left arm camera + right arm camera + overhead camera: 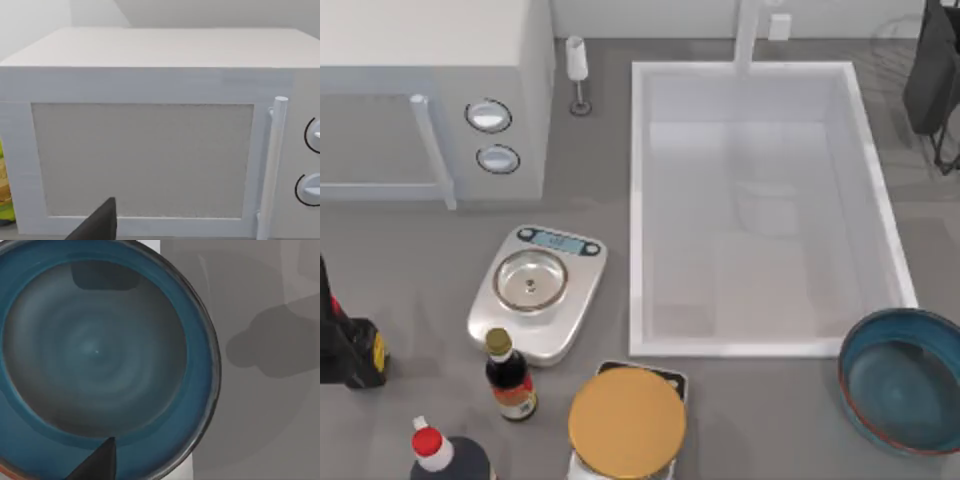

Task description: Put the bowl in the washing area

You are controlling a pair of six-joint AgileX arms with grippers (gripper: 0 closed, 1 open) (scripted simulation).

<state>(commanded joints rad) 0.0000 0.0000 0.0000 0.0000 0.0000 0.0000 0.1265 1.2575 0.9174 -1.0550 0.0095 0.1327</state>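
Blue bowl sits beside the washing area; finger states unclear.

Soft, even light from overhead (no glare anywhere); a blurry grey shadow falls on the surface beside the bowl.

bowl cut off at top view's right edge | red-cap bottle clipped at bottom | scale readout too small to read
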